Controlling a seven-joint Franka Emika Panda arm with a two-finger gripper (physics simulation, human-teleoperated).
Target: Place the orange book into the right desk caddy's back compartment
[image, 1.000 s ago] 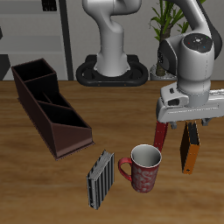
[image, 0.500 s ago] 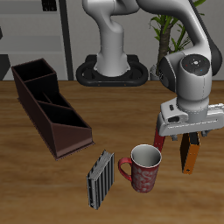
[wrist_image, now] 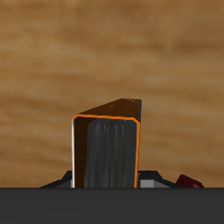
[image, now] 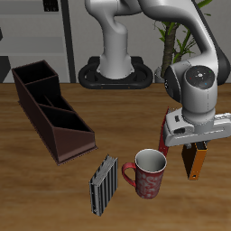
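The orange book [image: 193,162] stands upright on the table near the front edge, beside the slimmer red book [image: 164,135]. My gripper [image: 196,147] has come down over the orange book's top and closed on it, with one finger on each side of it. In the wrist view the orange book [wrist_image: 107,153] fills the middle, orange-edged with a dark face, and a grey fingertip [wrist_image: 150,178] shows beside it. The right desk caddy [image: 70,137] lies far across the table, long and dark brown. Its back compartment [image: 30,69] is the large section at the end farthest from the front edge.
A red patterned mug [image: 149,173] stands close beside the orange book toward the caddy. A grey striped book [image: 104,185] stands near the front edge beside the mug. The red book also shows in the wrist view [wrist_image: 187,182]. The robot base [image: 115,72] is at the back.
My gripper has moved down onto the orange book, from above its top to astride it. The book has turned and shifted slightly; the mug and caddy have not moved.
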